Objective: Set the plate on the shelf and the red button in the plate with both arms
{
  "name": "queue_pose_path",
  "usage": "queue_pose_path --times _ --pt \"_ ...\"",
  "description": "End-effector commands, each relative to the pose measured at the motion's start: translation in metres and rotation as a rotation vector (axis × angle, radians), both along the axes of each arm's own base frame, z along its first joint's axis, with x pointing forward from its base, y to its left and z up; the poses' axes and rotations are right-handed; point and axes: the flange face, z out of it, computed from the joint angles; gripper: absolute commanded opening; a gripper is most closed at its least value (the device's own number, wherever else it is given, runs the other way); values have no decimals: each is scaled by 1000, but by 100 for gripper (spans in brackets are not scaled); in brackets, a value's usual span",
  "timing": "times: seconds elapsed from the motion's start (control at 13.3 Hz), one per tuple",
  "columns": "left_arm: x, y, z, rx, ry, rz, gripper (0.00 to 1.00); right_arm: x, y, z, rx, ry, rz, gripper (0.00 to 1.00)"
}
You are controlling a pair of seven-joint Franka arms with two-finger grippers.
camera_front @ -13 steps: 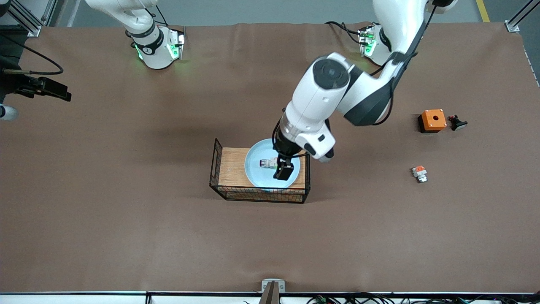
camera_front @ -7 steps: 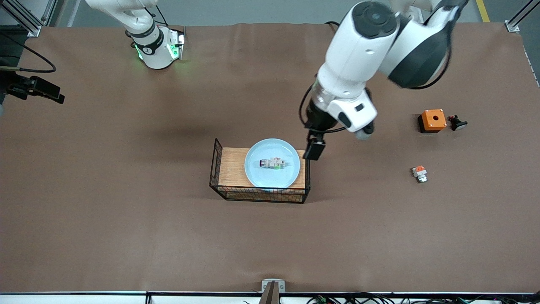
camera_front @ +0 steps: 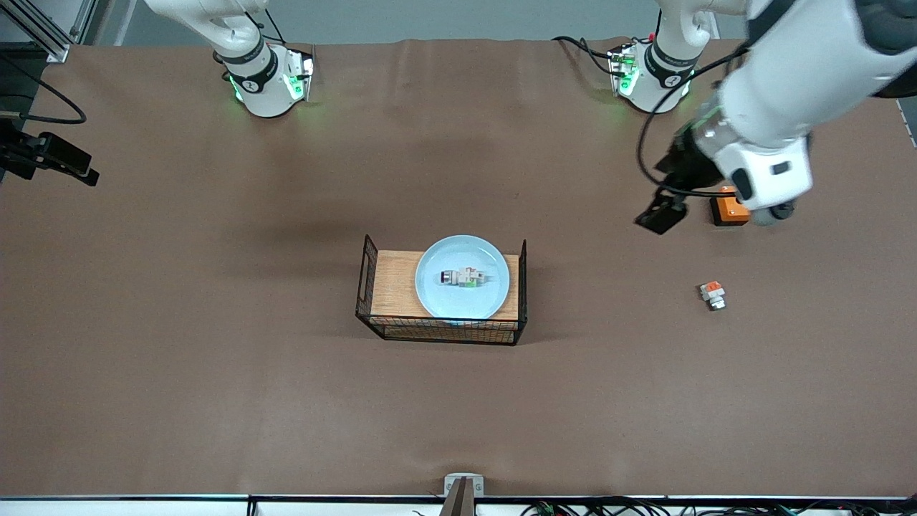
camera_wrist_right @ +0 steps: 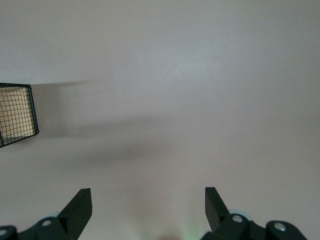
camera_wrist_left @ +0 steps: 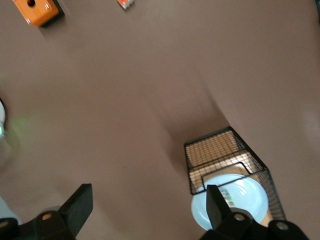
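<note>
The pale blue plate lies on the wooden board of a black wire basket in the middle of the table. The red button lies on its side in the plate. My left gripper is open and empty, up over the bare table beside the orange box. In the left wrist view the plate shows past one finger. My right gripper is open and empty; it waits at the edge of the right arm's end of the table.
An orange square box with a hole stands toward the left arm's end, partly covered by my left wrist; it also shows in the left wrist view. A white piece with an orange-red block lies nearer the front camera.
My left gripper has let go of the red button in the plate, risen and swung toward the left arm's end of the table. The right gripper has drifted slightly outward.
</note>
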Motion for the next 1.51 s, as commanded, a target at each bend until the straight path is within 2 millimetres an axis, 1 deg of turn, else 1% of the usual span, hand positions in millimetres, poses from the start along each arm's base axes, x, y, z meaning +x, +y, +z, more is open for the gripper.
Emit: queue_pose_path --times 0.0,0.15,0.23,0.3,0.45,0.53,0.6,0.75,0.83,0.9,1.05,1.2,1.35,1.43 --pt "-8 53 9 -21 41 -123 100 -7 1 6 17 -27 4 100" --pt "-7 95 10 -32 41 -183 100 -8 5 7 26 -20 6 100" --pt "-7 107 7 -34 41 -222 100 -8 10 9 26 -25 13 100" --pt "-7 115 7 -31 38 -272 100 -9 8 9 28 -17 15 100" --pt "-7 129 0 -5 43 -373 100 -8 10 10 30 -28 50 100" --pt "-11 140 -3 0 50 -414 100 -8 10 9 30 -25 52 100" --pt "-18 152 -5 -7 52 -461 100 -9 8 10 30 -27 49 100" --pt "-31 183 -7 -30 49 -565 100 -8 5 8 33 -27 52 100" --pt "-34 197 -11 -39 44 -605 100 -8 3 8 65 -31 46 100" --pt "-34 204 -14 -41 20 -638 100 -8 -3 6 91 -29 31 100" --pt "-33 208 -33 -6 -29 -691 100 -9 -7 6 94 -30 70 100" --pt "-29 203 -43 43 -85 -707 100 -10 -4 7 78 -29 79 100" --pt "-20 197 -40 58 -129 -715 100 -10 -2 9 44 -30 89 100" --pt "-18 191 -40 63 -143 -725 100 -10 -3 9 19 -28 92 100"
